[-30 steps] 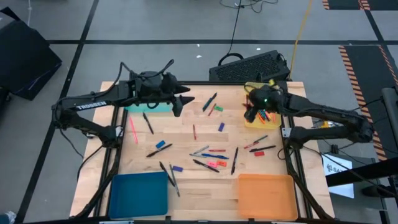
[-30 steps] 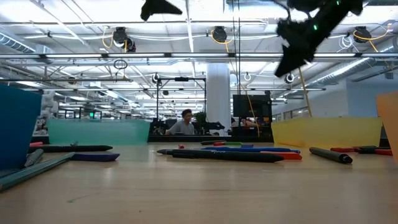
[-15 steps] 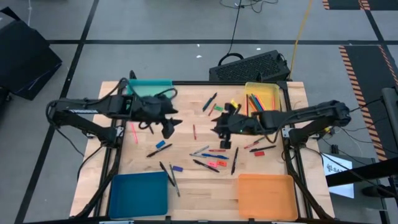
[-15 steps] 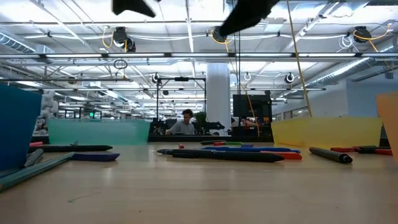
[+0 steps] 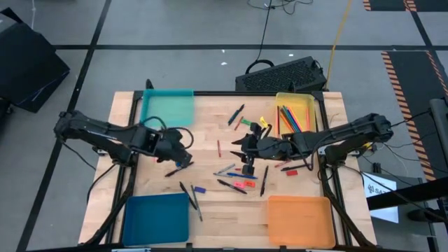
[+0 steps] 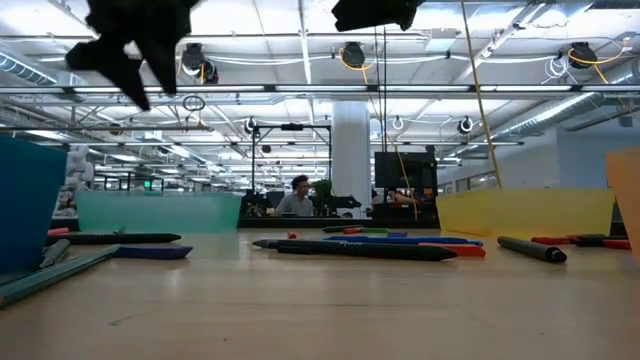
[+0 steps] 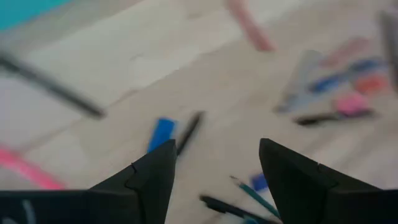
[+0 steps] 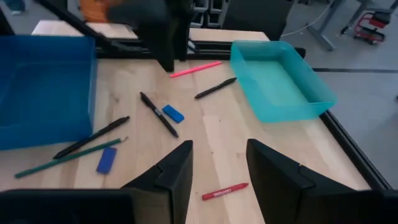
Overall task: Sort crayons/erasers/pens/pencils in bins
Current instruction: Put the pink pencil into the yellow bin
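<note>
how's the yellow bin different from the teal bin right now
The yellow bin holds a bunch of bright pencils, while the teal bin shows nothing inside. The yellow bin sits at the table's far right corner, on the right arm's side; the teal bin sits at the far left corner. Both are shallow rectangular trays of similar size.

At the top centre of your high view, a black object (image 5: 283, 73) lay beyond the wooden table (image 5: 210, 126); a seated person (image 6: 298, 197) showed mid-frame, low view.
</note>
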Controlling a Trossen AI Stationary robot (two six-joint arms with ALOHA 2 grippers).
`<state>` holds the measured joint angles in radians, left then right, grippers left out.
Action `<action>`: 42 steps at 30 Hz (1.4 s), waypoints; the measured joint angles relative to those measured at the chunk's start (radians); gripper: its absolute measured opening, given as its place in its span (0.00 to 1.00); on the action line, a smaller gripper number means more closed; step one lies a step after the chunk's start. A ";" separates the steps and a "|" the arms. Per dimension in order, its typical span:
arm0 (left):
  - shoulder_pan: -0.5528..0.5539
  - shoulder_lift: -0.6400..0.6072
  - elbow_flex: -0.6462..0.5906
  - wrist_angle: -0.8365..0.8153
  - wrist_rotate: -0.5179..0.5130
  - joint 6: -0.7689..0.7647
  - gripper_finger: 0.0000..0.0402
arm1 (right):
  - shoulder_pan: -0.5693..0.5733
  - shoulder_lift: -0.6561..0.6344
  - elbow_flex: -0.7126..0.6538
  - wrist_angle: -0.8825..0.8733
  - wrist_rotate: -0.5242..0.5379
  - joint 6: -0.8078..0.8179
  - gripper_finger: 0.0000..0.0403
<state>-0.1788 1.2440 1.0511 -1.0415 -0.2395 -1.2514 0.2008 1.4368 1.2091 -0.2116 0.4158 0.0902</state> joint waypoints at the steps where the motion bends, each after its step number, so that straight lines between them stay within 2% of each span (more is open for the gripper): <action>1: 0.013 0.000 -0.023 -0.011 0.004 -0.042 0.58 | 0.000 0.000 0.000 0.002 0.001 0.010 0.35; 10: 0.169 0.000 -0.289 -0.041 0.188 -0.205 0.58 | 0.006 0.000 0.000 -0.004 0.000 0.044 0.35; 19: 0.214 0.000 -0.423 -0.043 0.187 -0.339 0.58 | 0.004 0.000 0.000 -0.003 0.000 -0.068 0.35; 23: 0.143 0.000 -0.437 -0.035 0.164 -0.477 0.58 | -0.012 0.000 0.000 -0.004 0.000 -0.134 0.35; 33: -0.141 0.013 -0.432 -0.076 -0.075 -0.953 0.58 | -0.069 -0.031 -0.001 -0.114 -0.002 -0.218 0.35; 37: -0.217 0.083 -0.432 -0.107 -0.160 -1.088 0.58 | -0.077 -0.040 -0.002 -0.138 -0.002 -0.259 0.35; 42: -0.236 0.229 -0.433 -0.128 -0.156 -1.170 0.58 | -0.077 -0.043 -0.002 -0.133 -0.001 -0.260 0.35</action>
<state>-0.4148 1.4726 0.6185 -1.1699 -0.3957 -2.4210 0.1238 1.3939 1.2072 -0.3450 0.4145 -0.1696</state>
